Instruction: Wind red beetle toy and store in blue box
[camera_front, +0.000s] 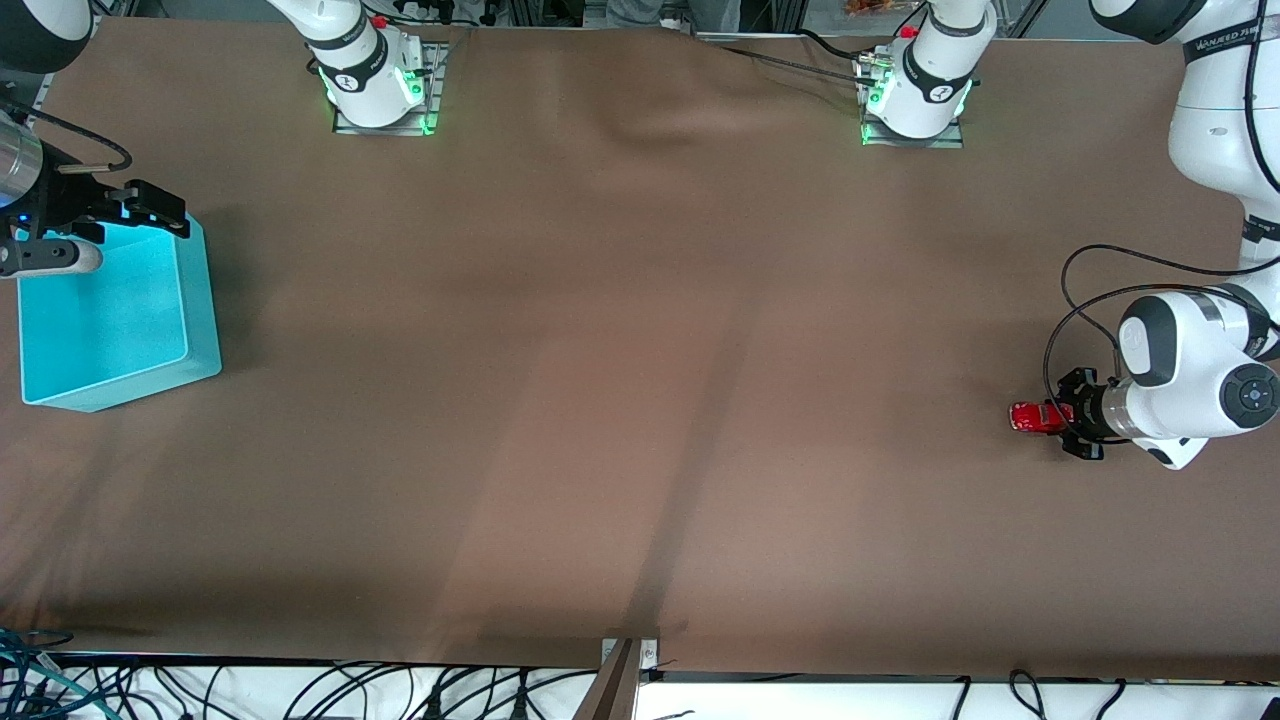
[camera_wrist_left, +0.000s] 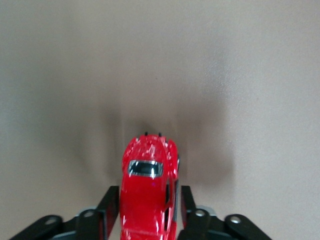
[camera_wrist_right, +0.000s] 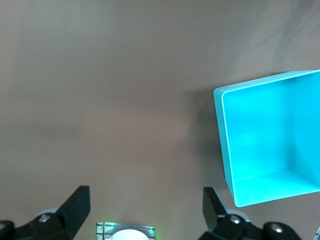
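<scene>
Left claw (camera_front: 1052, 420) down at the table (camera_front: 640, 400) near the left arm's end, fingers (camera_wrist_left: 111, 207) pinched on both flanks of the red beetle toy (camera_front: 1036, 417); wrist view shows the toy's nose sticking out past the fingers, wheels seemingly on the table. Step looks like the grasp for winding. Next move probably a pull-back drag along the table, then a carry across to the blue box (camera_front: 200, 330). Box sits at the right arm's end, farther from the camera than the toy, nothing visible inside. Right claw (camera_front: 140, 215) hangs over its rim, spread wide, holding nothing, waiting. Table is a brown cloth with soft creases. Cables along the near edge.
</scene>
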